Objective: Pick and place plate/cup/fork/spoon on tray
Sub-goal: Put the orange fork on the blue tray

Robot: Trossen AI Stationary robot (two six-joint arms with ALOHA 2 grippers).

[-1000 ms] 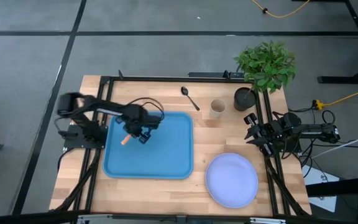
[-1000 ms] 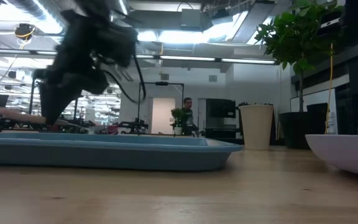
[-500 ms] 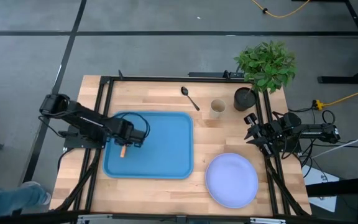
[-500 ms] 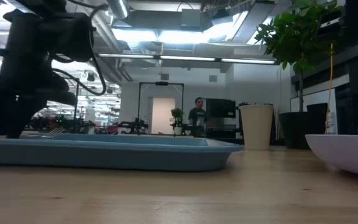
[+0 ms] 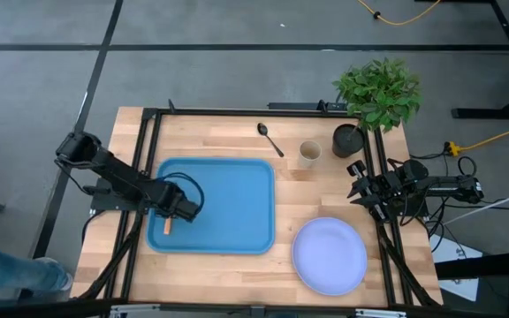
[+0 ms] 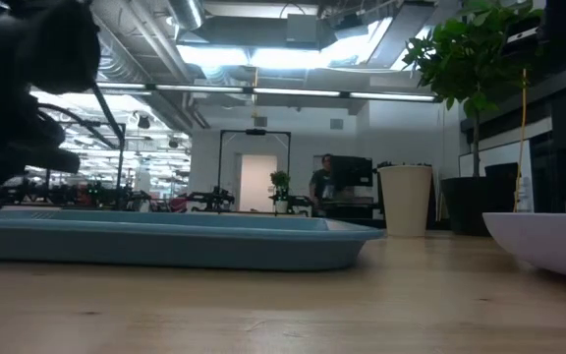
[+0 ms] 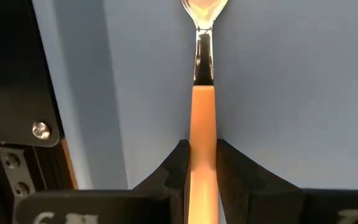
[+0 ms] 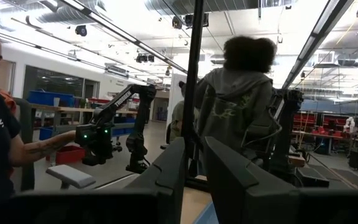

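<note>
Now your left gripper [image 7: 202,163] jaws pinch the fork [image 7: 202,134] handle; its long axis runs straight ahead, tines forward, low over the tray [image 5: 228,208].

Smooth blue plastic on tray [image 5: 228,208]; pale planked wood on table [image 5: 237,141]; matt orange handle and glossy metal neck on fork [image 7: 202,124]; matt dark plastic on left gripper [image 7: 202,163].
</note>
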